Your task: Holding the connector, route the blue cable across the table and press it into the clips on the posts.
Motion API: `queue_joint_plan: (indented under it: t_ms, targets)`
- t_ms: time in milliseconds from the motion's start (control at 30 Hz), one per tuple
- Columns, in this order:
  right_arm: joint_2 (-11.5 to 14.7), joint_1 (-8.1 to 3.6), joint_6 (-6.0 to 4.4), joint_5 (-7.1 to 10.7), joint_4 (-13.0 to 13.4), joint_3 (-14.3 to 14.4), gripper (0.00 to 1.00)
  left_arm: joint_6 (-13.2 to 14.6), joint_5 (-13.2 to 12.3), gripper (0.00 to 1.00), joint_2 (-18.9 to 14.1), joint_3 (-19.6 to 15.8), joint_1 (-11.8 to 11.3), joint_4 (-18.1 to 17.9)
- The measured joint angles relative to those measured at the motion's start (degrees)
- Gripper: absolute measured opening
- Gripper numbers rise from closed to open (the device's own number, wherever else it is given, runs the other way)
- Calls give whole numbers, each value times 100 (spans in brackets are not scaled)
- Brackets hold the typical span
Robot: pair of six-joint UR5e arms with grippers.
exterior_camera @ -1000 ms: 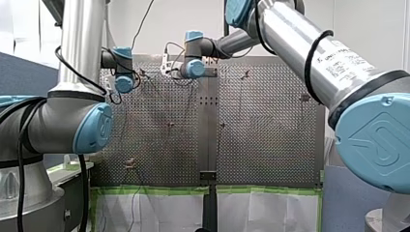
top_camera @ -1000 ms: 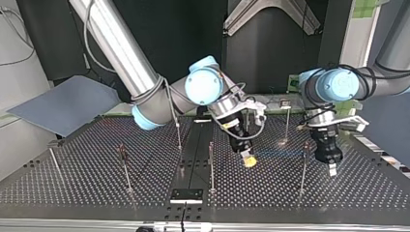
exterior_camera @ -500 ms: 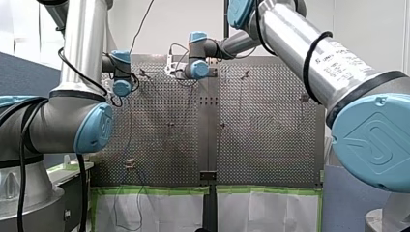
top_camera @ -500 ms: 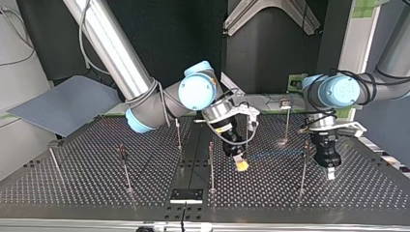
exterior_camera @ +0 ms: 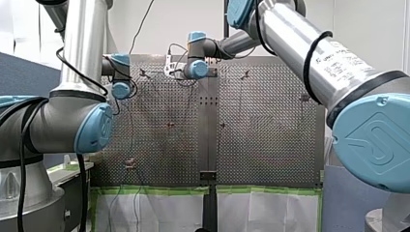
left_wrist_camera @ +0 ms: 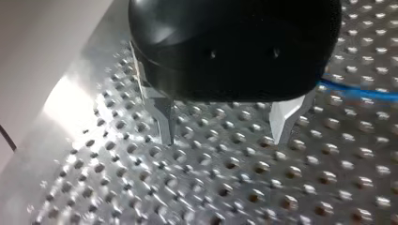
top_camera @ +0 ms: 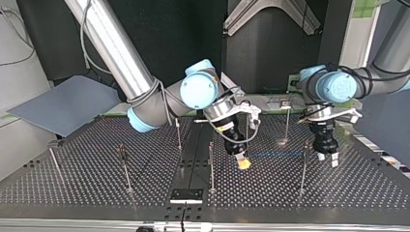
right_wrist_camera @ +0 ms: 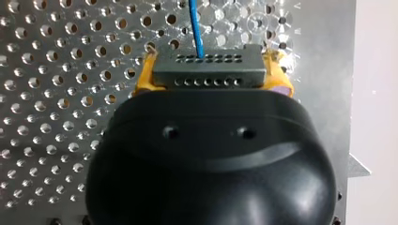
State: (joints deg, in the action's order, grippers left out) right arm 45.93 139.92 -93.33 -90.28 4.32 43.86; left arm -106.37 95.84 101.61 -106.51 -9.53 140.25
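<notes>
In the right wrist view my right gripper [right_wrist_camera: 212, 79] is shut, its yellow pads clamping a dark grey connector [right_wrist_camera: 210, 65]. The blue cable [right_wrist_camera: 196, 28] runs out of the connector, ahead over the perforated table. In the top view that gripper [top_camera: 243, 163] hangs low near the middle post [top_camera: 211, 162], and the cable [top_camera: 275, 154] stretches faintly toward the post [top_camera: 304, 166] at the right. My left gripper [top_camera: 328, 158] stands open just beyond that post. Its metal fingers [left_wrist_camera: 162, 119] hold nothing in the left wrist view, where the cable [left_wrist_camera: 359, 93] lies beside them.
Several thin posts stand on the perforated table [top_camera: 77, 183], among them one at the top view's left [top_camera: 125, 166] and one further back [top_camera: 287, 123]. A dark plate [top_camera: 186, 195] sits at the near edge. A grey board [top_camera: 63, 104] leans at the far left.
My left gripper has gone from shut to open and lifted back from the table. My right gripper, with the connector, shifted slightly toward the middle post.
</notes>
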Motion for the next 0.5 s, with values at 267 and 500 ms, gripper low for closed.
queue_joint_plan:
  t_ms: [267, 500]
  targets:
    - [0, -2, -3, -1, -25, 3, 0, -273, -58, 100, -329, -396, 19, -240]
    - [0, 1, -6, 0, -40, 5, 0, -640, -389, 100, -699, -768, 53, -560]
